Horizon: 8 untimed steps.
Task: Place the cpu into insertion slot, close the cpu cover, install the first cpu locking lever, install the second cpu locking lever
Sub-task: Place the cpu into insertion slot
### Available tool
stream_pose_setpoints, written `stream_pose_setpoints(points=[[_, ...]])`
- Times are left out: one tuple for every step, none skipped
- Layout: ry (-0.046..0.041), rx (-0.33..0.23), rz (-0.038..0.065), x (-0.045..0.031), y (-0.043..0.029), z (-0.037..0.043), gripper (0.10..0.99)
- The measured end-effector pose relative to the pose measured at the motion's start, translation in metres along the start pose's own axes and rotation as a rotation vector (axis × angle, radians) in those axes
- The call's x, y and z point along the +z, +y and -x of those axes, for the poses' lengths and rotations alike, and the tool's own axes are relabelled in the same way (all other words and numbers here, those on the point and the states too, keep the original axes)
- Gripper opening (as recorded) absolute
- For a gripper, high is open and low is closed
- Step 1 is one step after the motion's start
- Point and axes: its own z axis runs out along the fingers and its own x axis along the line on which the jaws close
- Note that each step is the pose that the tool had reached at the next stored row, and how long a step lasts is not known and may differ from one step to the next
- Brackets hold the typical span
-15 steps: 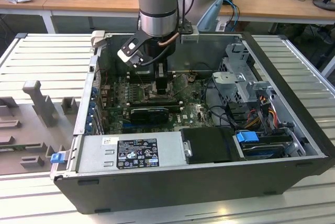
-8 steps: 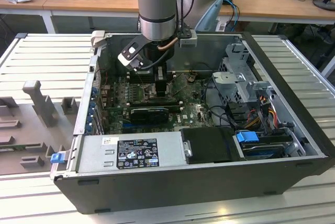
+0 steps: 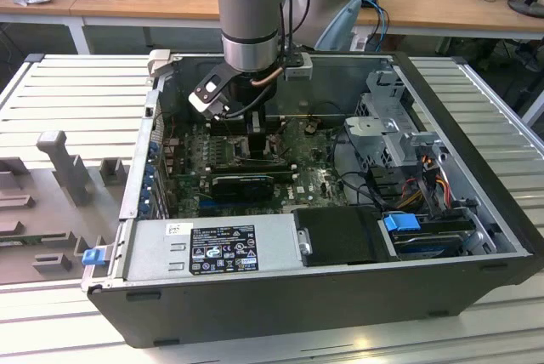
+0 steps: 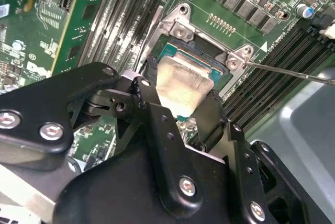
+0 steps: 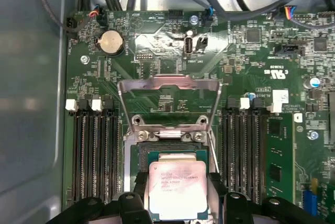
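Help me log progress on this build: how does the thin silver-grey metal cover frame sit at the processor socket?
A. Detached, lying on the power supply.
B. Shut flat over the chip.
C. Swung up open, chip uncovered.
C: in the first wrist view the thin silver-grey metal cover frame stands swung up off the black square socket, leaving the pale silver-grey square chip uncovered.

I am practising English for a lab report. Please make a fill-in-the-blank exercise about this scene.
1. The gripper holds the cpu between its two black ____.
2. The cpu cover of the insertion slot is ____, not closed.
3. The circuit board around the slot is ____ in colour.
Missing words: fingers; open; green.
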Motion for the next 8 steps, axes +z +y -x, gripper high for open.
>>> stream_pose_setpoints(points=[[-0.0006, 0.006, 0.0, 0.0012, -0.0001, -0.0002, 0.529], [-0.0013, 0.012, 0.0, 0.0017, -0.0002, -0.0005, 0.529], [-0.0015, 0.016, 0.0, 0.002, -0.0002, -0.0008, 0.529], [-0.0016, 0.019, 0.0, 0.0025, -0.0002, -0.0012, 0.529], [-0.0016, 0.019, 0.0, 0.0031, -0.0002, -0.0018, 0.529], [-0.0017, 0.019, 0.0, 0.0039, -0.0001, -0.0024, 0.529], [-0.0016, 0.019, 0.0, 0.005, -0.0002, -0.0029, 0.529], [-0.0017, 0.019, -0.001, 0.0061, -0.0003, -0.0033, 0.529]])
